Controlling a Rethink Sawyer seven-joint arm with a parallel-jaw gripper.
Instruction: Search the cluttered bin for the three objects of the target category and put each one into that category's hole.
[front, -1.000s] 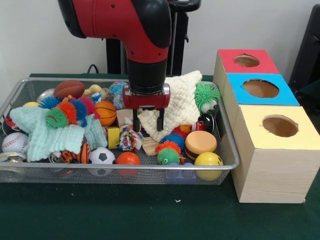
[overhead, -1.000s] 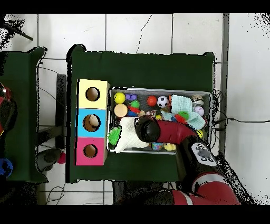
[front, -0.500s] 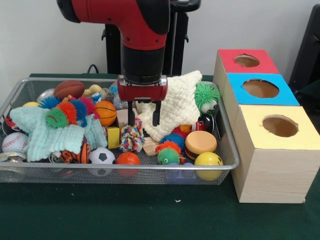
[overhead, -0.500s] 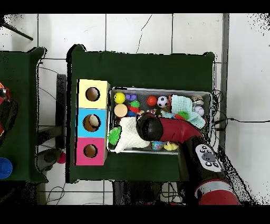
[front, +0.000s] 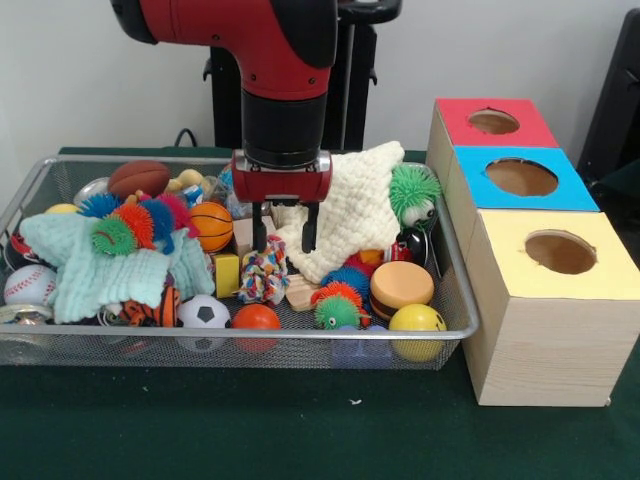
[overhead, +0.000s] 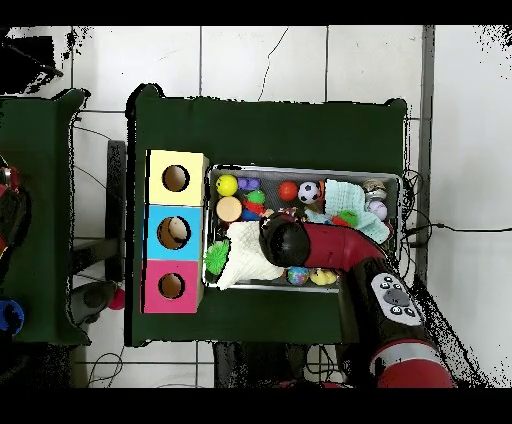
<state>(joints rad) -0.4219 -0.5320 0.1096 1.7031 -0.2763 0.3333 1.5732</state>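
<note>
**Gripper open and empty over the middle of the bin**

From the front camera, the nearest row inside the bin (front: 455, 290) runs along its front rim: a soccer ball (front: 204, 311), an orange ball (front: 256, 317), a spiky green-and-orange ball (front: 336, 306) and a yellow ball (front: 417, 319), with a burger-shaped toy (front: 401, 286) just behind the yellow one. The bin itself — silver wire mesh — fills the left and middle of the green table (front: 300, 420), its right wall close beside the three wooden boxes at the table's right edge.

Further in, I see a mint knitted cloth (front: 105, 268) on the left with bristly coloured balls (front: 135, 222) on top, a baseball (front: 30, 284) at the left wall, a small basketball (front: 211, 225), and a multicoloured rope knot (front: 263, 275) at centre.

The gripper (front: 284, 228) hangs above that knot, fingers (front: 259, 228) spread apart and holding nothing; their tips sit in front of the cream knitted cloth (front: 360, 205). A green fuzzy toy (front: 412, 190) rests at that cloth's right end.

At the back, a brown football (front: 139, 178) lies near the far-left corner.

The boxes go yellow (front: 555, 255), blue (front: 520, 178), red (front: 493, 122) — nearest to farthest.
</note>
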